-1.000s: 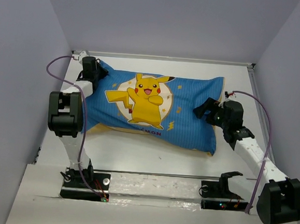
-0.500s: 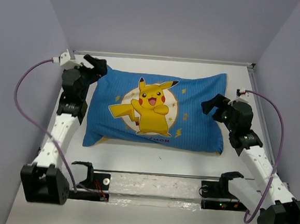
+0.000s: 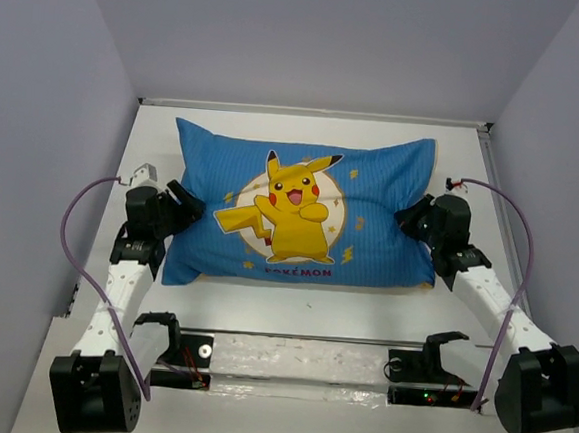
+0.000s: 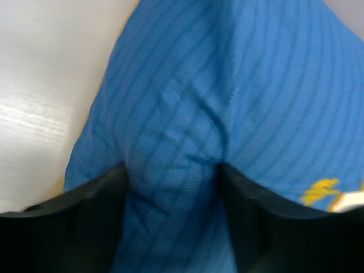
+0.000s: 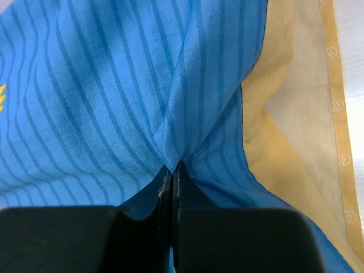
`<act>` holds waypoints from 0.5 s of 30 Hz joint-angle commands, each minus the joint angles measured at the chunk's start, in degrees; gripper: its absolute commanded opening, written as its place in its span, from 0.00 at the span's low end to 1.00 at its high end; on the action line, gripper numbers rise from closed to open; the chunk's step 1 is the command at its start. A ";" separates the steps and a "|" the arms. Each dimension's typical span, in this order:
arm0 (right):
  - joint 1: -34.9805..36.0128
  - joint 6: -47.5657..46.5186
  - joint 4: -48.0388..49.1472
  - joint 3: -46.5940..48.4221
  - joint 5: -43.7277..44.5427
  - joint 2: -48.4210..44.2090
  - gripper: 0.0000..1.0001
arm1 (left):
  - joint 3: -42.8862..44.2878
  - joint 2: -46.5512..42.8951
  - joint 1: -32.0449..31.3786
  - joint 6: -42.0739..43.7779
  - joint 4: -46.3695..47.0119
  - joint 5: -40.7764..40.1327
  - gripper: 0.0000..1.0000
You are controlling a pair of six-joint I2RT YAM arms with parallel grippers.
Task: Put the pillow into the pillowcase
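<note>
The pillowcase (image 3: 371, 198) is lying plump and blue side up in the middle of the counter (image 3: 292, 312). No white is showing anywhere, so I am judging that the pillow is already inside and I am only settling the cover around it.

My right gripper (image 5: 172, 170) is pinching a fold of blue cloth at the right end, with its fingers pressed together on it. Just beside that fold, the yellow hem (image 5: 333, 85) is lying open and flat. My left gripper (image 4: 169, 176) is pressing against the left edge. Its fingers are standing apart with a bulge of blue cloth pushed up between them, and I cannot see them biting down on it.

To do this well, I am thinking of the left side as a brace and the right side as the puller. I am aiming to draw the pinched fold outward and low along the counter, so the cover slides over the filling and does not drag the whole bundle with it. The pull needs to be slow, because a thin fold can slip out of a small pinch. The thing to watch is the yellow hem, which should be running past the filling on the right.
</note>
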 commanded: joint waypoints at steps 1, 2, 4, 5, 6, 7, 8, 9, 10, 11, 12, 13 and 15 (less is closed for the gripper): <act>-3.65 1.25 6.03 3.64 2.92 2.80 0.00 | -0.36 5.62 -0.21 -3.66 11.22 6.58 0.24; -4.62 1.08 6.04 3.82 3.27 2.54 0.00 | -0.27 5.72 -0.21 -4.45 12.74 6.15 0.05; -7.08 0.47 5.95 4.34 3.80 1.22 0.00 | 1.48 5.90 -0.21 -6.21 16.25 3.52 0.00; -7.79 0.11 6.04 4.34 4.41 0.70 0.00 | 2.71 6.77 -0.21 -6.21 16.70 2.55 0.00; -8.41 -0.24 6.04 4.52 4.42 0.00 0.00 | 5.68 7.39 -0.21 -5.95 16.80 0.63 0.00; -8.93 -0.76 5.69 4.87 4.24 -0.19 0.00 | 7.36 8.00 -0.12 -5.51 16.71 0.26 0.00; -9.55 -1.46 5.25 5.74 4.50 -0.19 0.00 | 8.95 9.05 -0.12 -5.08 16.27 0.09 0.00; -9.55 -1.82 4.29 6.10 5.11 -0.10 0.00 | 11.92 9.32 -0.12 -4.55 15.75 -0.87 0.00; -10.69 -2.78 3.50 6.45 6.77 0.34 0.00 | 12.99 8.80 -0.12 -3.59 14.78 -1.75 0.00; -11.31 -3.05 3.32 6.45 7.22 1.04 0.00 | 13.44 8.10 -0.12 -3.05 14.60 -2.46 0.00; -12.01 -3.05 3.31 6.28 7.23 2.00 0.00 | 13.36 7.40 -0.12 -2.53 14.60 -4.03 0.00; -12.54 -2.36 3.40 6.10 5.92 5.75 0.00 | 12.92 6.35 -0.12 -1.48 14.34 -5.09 0.00; -13.59 -1.30 3.31 5.75 2.33 9.47 0.00 | 10.81 6.25 -0.12 -1.64 15.03 -5.55 0.00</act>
